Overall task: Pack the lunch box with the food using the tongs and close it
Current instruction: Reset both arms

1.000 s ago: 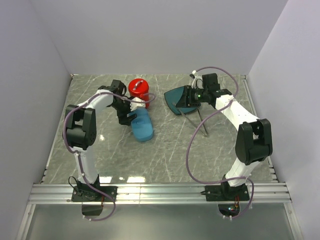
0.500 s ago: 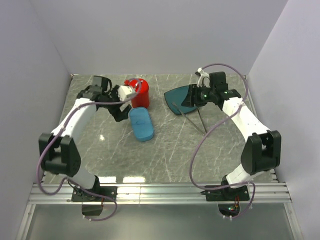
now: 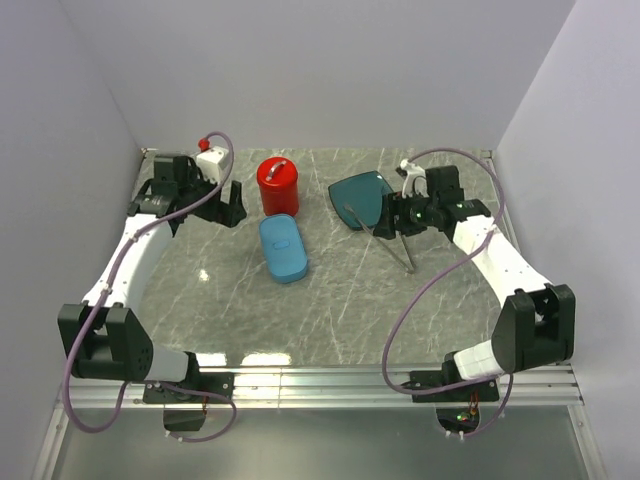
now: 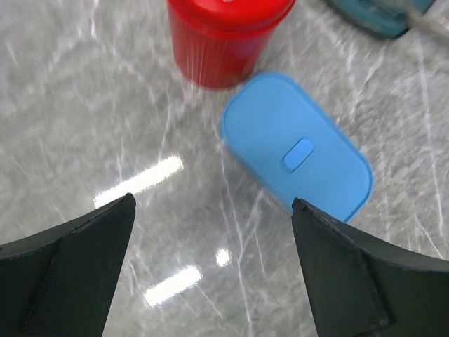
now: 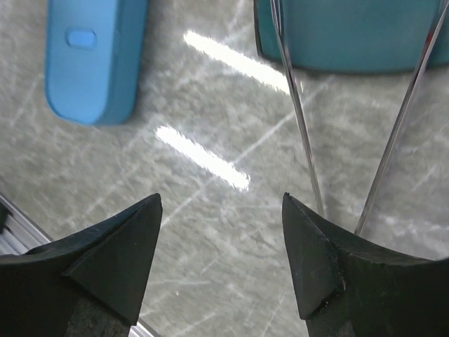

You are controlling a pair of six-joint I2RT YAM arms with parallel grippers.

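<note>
Plainly nearest the right jaws: tongs (image 5: 299, 119) flat on the bench (image 3: 330, 300), long axis running past one finger (image 5: 337, 281) toward the teal plate (image 3: 362, 192). Right jaws and left jaws released, empty.

The left arm (image 3: 125, 265) reaches to the far left, and the left gripper (image 3: 231, 202) has its jaws spread wide, holding nothing. The right arm (image 3: 500, 262) stretches to the far right, and the right gripper (image 3: 386, 214) has its jaws apart and empty too.
</note>
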